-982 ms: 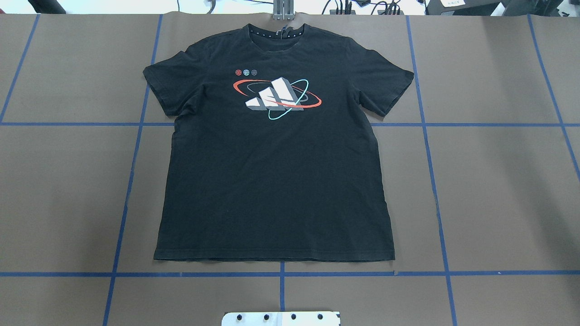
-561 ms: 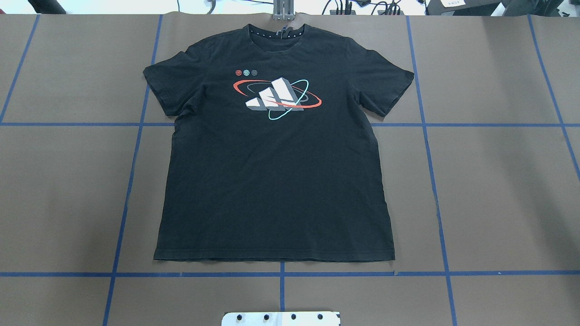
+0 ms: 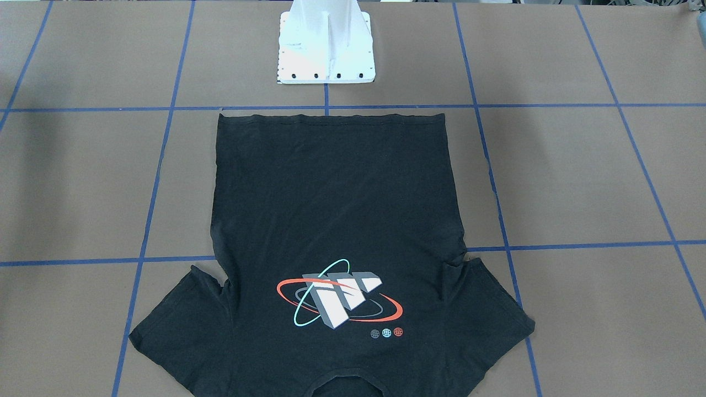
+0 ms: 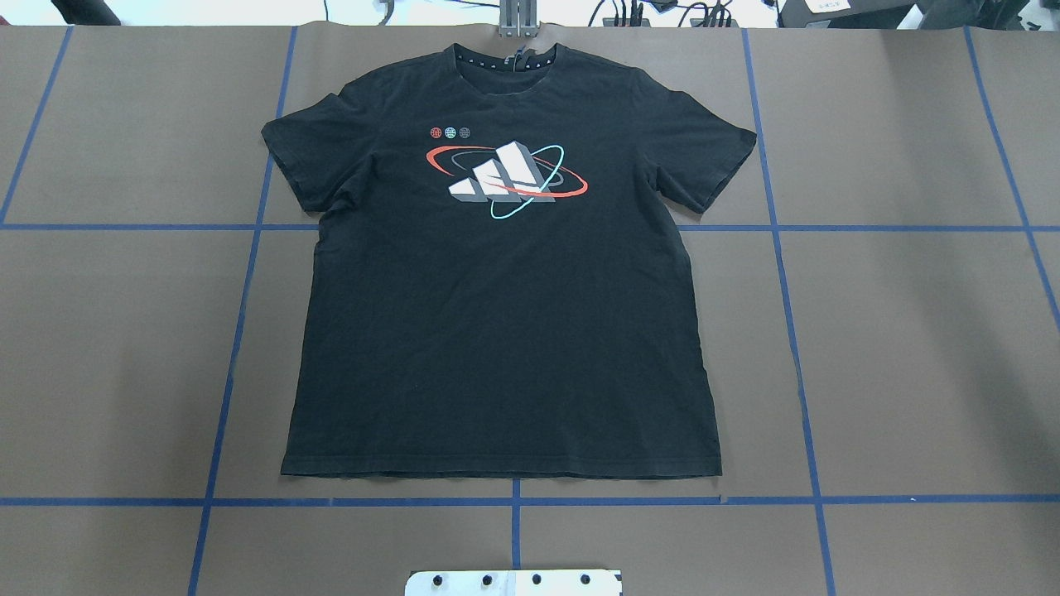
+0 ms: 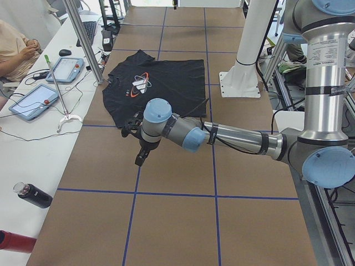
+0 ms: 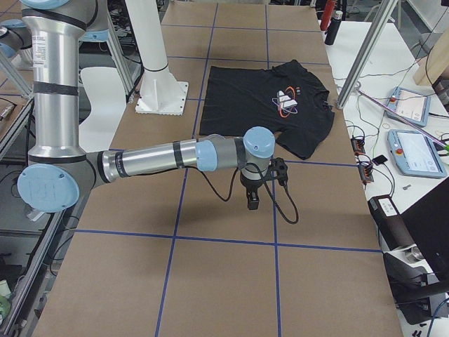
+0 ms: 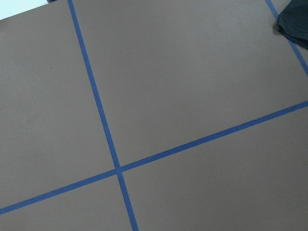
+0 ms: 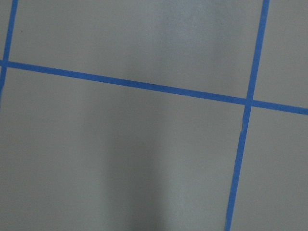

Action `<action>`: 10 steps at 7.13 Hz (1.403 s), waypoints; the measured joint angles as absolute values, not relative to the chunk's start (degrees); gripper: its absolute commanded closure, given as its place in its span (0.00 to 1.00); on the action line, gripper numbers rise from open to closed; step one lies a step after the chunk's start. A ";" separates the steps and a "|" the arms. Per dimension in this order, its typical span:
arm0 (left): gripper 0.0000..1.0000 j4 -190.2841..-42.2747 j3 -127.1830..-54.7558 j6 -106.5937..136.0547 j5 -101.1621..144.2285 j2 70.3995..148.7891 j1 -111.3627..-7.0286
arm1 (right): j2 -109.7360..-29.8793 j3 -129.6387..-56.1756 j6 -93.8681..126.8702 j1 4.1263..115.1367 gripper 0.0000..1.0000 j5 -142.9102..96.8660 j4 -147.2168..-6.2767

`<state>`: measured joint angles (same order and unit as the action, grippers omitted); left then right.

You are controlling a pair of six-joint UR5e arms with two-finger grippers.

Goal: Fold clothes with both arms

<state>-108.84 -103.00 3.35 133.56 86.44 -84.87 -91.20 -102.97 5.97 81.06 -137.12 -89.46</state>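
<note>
- Because the black T-shirt [image 4: 497, 314] is thin knit cloth, I judge it light, limp and prone to sag and wrinkle. It will drape from any pinch point and slide easily over the brown table [image 4: 911, 348].
- It lies flat and spread out, printed side up, with the collar [image 4: 505, 60] at the far edge from the robot and the hem [image 4: 497, 473] just short of a blue tape line [image 4: 662, 500] near the white pedestal [image 3: 325, 49].
- My pick for holds is one gripper per side, taking matching points so the cloth lifts evenly: the left-side sleeve [image 4: 290, 161] and the right-side sleeve [image 4: 712, 165], or the two hem corners. Each pinch must catch both layers without dragging the body askew.
- My left arm [image 5: 233, 138] stretches low and nearly level over the table, wrist bent so the left gripper [image 5: 141, 158] points down above bare table, well out to the side of the shirt's sleeve. Its wrist view catches only a corner of black cloth.
- My right arm [image 6: 154, 161] mirrors that pose, with the right gripper [image 6: 251, 200] hanging over bare table well out from the other sleeve.
- Neither claw touches anything. Whether the fingers are spread or pressed together, I cannot tell from these side views.
</note>
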 measured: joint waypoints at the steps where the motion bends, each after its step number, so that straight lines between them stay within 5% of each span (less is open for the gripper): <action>1: 0.00 -108.80 -102.89 3.37 134.59 86.51 -84.84 | -87.87 -99.93 12.34 78.35 0.00 -137.09 -85.36; 6: 0.00 -108.81 -103.08 3.32 136.18 86.52 -84.78 | -64.07 -70.98 47.59 62.37 0.04 -123.86 -56.12; 10: 0.00 -108.87 -103.12 3.32 136.29 86.46 -84.78 | -55.11 -60.98 62.01 54.66 0.23 -110.46 -48.10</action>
